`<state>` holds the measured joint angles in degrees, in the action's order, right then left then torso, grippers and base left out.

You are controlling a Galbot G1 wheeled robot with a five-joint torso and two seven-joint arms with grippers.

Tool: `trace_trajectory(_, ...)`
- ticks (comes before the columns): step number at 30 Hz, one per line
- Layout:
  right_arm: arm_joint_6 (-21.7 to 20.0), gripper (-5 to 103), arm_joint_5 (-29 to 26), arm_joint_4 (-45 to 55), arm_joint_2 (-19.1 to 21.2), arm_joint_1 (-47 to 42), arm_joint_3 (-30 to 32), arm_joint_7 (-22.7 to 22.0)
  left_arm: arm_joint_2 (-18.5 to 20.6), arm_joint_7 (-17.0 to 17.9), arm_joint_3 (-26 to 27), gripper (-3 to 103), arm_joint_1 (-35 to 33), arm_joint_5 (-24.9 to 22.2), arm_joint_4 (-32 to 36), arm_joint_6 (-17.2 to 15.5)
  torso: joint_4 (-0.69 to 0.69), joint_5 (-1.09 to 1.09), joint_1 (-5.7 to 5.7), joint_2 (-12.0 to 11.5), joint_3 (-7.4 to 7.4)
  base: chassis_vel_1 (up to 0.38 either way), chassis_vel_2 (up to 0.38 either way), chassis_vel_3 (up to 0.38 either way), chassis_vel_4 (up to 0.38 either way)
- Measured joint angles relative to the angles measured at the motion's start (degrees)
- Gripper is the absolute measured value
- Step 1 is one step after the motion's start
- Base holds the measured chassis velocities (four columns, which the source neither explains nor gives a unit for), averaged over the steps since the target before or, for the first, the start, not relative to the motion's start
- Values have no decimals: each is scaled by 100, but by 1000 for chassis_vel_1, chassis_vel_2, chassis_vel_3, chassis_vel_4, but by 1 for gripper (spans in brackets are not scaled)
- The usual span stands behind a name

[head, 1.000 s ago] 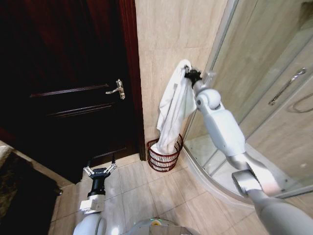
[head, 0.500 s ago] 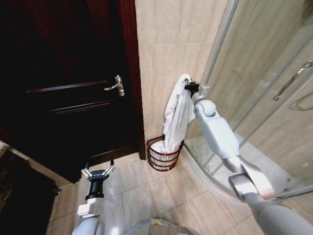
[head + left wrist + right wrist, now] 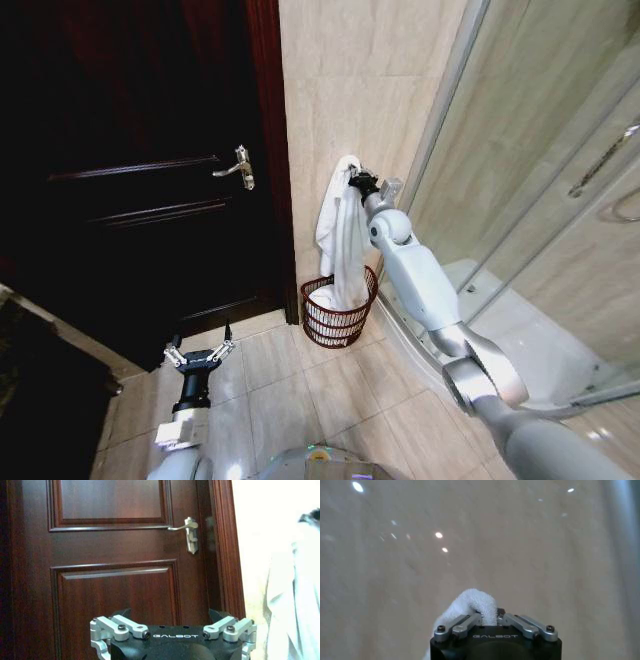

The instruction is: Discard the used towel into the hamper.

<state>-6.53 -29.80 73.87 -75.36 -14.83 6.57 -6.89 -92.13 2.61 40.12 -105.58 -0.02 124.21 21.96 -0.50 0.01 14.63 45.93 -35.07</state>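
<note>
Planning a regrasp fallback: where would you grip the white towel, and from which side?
Grip the towel at its bunched top fold, where the right gripper is shut on it. Come from the open room side, since the tiled wall backs it. The rest hangs slack into the hamper, so a lower grip would probably slip.

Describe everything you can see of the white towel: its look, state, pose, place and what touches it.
The towel is white, soft terry cloth, hanging in long limp folds before the beige tiled wall. Its top end is pinched in the right gripper, a bunched tuft poking past the fingers in the right wrist view. Its lower end has already piled inside the hamper, a reddish-brown wire basket standing on the floor between the dark door and the shower glass.
</note>
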Motion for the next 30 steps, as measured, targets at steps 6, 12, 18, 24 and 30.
trace_trajectory(6,544,6,1125,-682,474,-286,459,453,-1,-12,-48,100,37,53,-22,-14,5,3,-79,-186,105,0,0,0,0)
trace_trajectory(12,694,6,1194,-508,508,-280,376,529,-1,-11,-45,100,0,83,-26,17,1,0,-142,-329,188,0,0,0,0)
trace_trajectory(18,529,6,706,-82,157,-662,69,524,-1,21,-31,100,-62,116,-27,79,-4,-2,-212,-503,291,0,0,0,0)
trace_trajectory(24,477,6,605,-141,-46,-952,92,520,-1,24,-52,100,-60,158,-64,86,0,-1,-268,-623,355,0,0,0,0)
trace_trajectory(30,509,6,614,-497,-17,-1089,344,511,0,19,-96,100,5,209,-165,86,2,0,-334,-785,450,0,0,0,0)
